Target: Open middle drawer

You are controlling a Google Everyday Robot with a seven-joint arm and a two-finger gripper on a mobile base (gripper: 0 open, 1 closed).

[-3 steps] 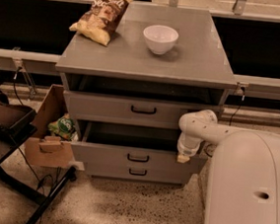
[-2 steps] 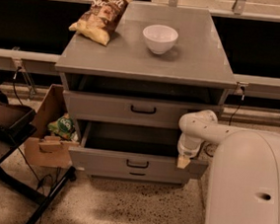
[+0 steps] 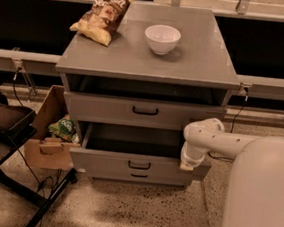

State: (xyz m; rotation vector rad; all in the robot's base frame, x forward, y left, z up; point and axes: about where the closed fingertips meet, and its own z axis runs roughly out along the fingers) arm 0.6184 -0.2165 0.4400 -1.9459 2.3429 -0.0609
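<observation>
A wide grey middle drawer [image 3: 102, 163] with a flat front and a small black bar handle [image 3: 139, 165] is seen pulled out from the grey square-topped table [image 3: 207, 66]. Its dark inside is exposed from above. The drawer is set below the taller-fronted grey top drawer [image 3: 102, 107] and above the slim grey bottom drawer [image 3: 161, 179], of which only a strip is visible.

The white end effector [image 3: 186, 163] is placed at the right end of the middle drawer's front, against its upper edge. Whether it is open or closed cannot be told. It is carried by a white jointed arm [image 3: 215, 138] reaching in from the bulky white robot body [image 3: 262, 197] at lower right.

On the table top, a crumpled yellow-brown chip bag [image 3: 103, 17] is laid at the left rear, with a round white bowl [image 3: 162, 38] near it, apart. An open brown cardboard box [image 3: 43, 148] holding a green packet [image 3: 64, 127] is seen on the speckled floor [image 3: 137, 210] just left of the table.
</observation>
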